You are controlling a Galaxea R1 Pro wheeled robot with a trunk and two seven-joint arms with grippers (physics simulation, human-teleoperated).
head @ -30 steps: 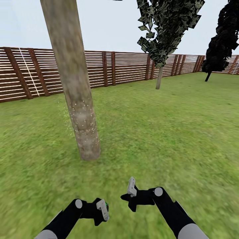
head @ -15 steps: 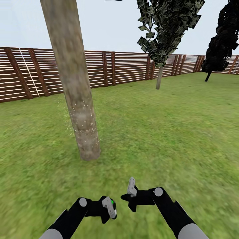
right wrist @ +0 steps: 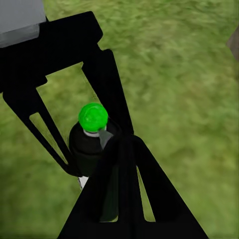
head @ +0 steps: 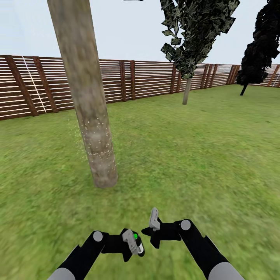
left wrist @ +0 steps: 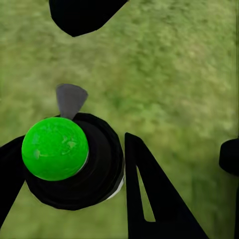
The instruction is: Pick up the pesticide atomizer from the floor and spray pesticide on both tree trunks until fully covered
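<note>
Left gripper (head: 130, 245) is clamped on the pesticide atomizer (head: 137, 243), green spot (left wrist: 55, 148) bright on its dark body between the fingers (left wrist: 149, 199); no label or writing can be read on it. Right gripper (head: 154, 229) sits just beside it, jaws together with nothing between them. Ahead of both, the tree trunk (head: 87, 112) rises from the grass (head: 194, 155), pale specks across its lower stretch.

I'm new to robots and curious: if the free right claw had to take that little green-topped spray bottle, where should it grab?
Probably the round dark body of the pesticide atomizer, below its green cap. The left gripper already holds the body between its fingers, so the right gripper would best close from the sides left bare, avoiding the grey trigger.
</note>
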